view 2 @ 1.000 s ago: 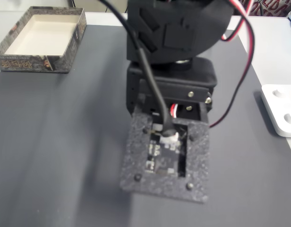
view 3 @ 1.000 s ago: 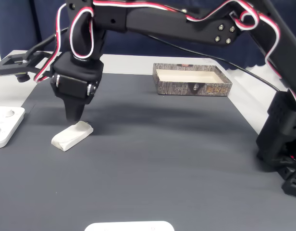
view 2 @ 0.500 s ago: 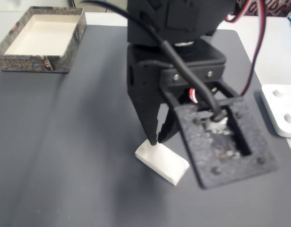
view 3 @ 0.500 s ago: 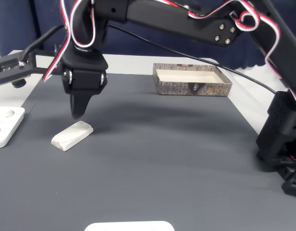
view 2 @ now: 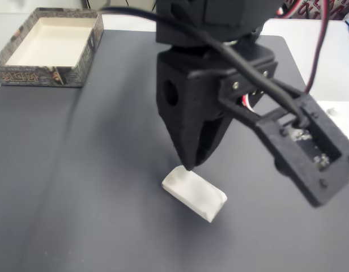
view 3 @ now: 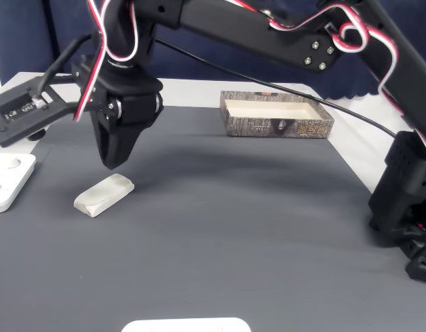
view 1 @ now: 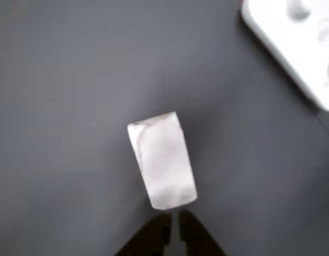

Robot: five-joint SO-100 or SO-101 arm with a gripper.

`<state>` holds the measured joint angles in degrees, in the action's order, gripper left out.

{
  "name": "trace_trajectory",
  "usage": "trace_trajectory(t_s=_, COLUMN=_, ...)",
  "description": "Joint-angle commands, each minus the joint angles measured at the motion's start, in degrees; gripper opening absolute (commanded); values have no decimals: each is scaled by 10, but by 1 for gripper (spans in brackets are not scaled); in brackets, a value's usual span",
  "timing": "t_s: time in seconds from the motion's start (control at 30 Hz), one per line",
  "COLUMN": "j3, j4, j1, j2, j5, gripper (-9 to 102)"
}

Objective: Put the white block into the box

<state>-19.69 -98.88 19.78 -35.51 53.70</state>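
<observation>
On the mat, white block [view 2: 194, 195] just below closed hand [view 2: 190, 165]

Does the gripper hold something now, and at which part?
Nothing is held: the gripper hangs shut above the mat, and the white block lies free below it.

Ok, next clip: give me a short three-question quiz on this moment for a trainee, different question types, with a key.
1. True or false: the white block already lies inside the box.
2. Multiple choice: the pincer is A) clamped on the block, B) closed and poised above the block without holding it, C) reaching into the box.
3. Fill in: in the other view, the flat white device sits in the upper ____ corner.

Key: 1 false; 2 B; 3 right.
</observation>
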Motion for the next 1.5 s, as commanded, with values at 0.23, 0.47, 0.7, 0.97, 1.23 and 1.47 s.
trace_trajectory(t_s=0.23, j3=107, j4=-5, j1=-6, j2=33, j5=53, gripper=1)
trace_trajectory(t_s=0.47, j3=172, j4=-6, j1=-10, j2=81, j5=62, gripper=2)
trace_trajectory(t_s=0.7, j3=217, j4=-7, j1=-13, j2=105, j5=65, gripper=0)
trace_trajectory(t_s=0.97, j3=175, j4=-7, j1=-16, j2=91, j5=77, gripper=2)
trace_trajectory(t_s=1.23, j3=149, j4=-9, j1=-19, j2=77, j5=91, gripper=2)
trace_trajectory(t_s=1.47, j3=126, j4=-11, j1=-22, j2=61, j5=114, gripper=4)
